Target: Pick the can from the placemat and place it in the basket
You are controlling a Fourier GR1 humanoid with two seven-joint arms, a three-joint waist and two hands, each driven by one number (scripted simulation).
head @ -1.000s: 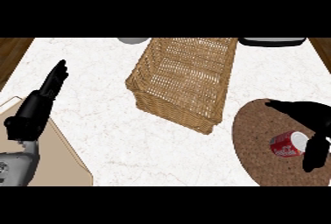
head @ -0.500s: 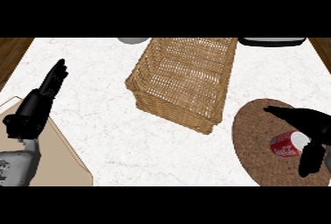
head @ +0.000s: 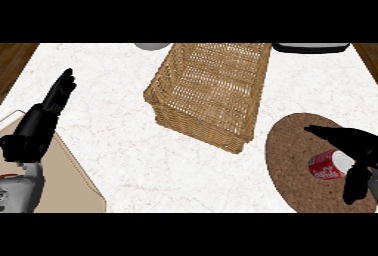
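White marble counter (head: 148,160) holds a placemat (head: 303,170) at its right edge, where the right hand (head: 354,147) cups a can (head: 325,165) standing there, fingers spread, not closed.

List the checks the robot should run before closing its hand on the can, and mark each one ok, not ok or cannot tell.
1. Can on the placemat: ok; it stands upright.
2. Right hand at the can: ok; thumb and fingers straddle it.
3. Fingers curled round the can: not ok; not closed yet.
4. Basket open and free of items: ok.
5. Left hand away from the basket: ok; open at the view's left.
6. Fingers touching the can: cannot tell.
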